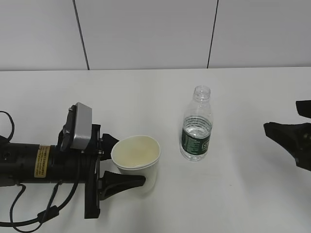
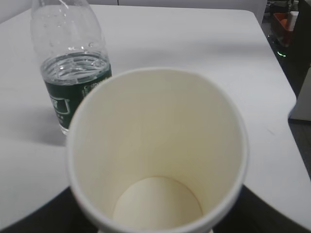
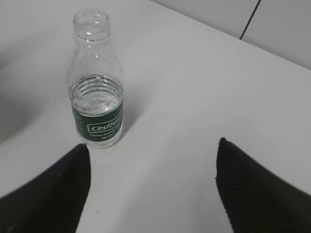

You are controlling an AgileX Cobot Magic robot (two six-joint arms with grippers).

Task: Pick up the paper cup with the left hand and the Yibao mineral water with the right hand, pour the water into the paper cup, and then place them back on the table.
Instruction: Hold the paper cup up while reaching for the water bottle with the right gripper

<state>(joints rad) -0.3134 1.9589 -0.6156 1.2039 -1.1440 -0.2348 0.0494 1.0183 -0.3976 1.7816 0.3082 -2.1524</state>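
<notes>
The paper cup (image 1: pixel 136 156) stands at the table's (image 1: pixel 233 204) front left, empty, its rim pressed into an oval. My left gripper (image 1: pixel 130 160) is shut on it, one finger on each side. In the left wrist view the cup (image 2: pixel 155 145) fills the frame, with dark fingers (image 2: pixel 29 221) at the bottom corners. The Yibao mineral water (image 1: pixel 197 127) stands upright, capless and about half full, a little to the cup's right; it also shows in the left wrist view (image 2: pixel 73 73). My right gripper (image 1: pixel 286 141) is open and empty at the right edge. In the right wrist view the bottle (image 3: pixel 96 99) stands ahead of the left finger (image 3: pixel 53 194), outside the open jaws.
A white panelled wall with dark seams (image 1: pixel 81 34) closes the table's far side. The table's edge (image 2: pixel 286 87) shows in the left wrist view, with dark floor and an orange object (image 2: pixel 284 22) beyond it.
</notes>
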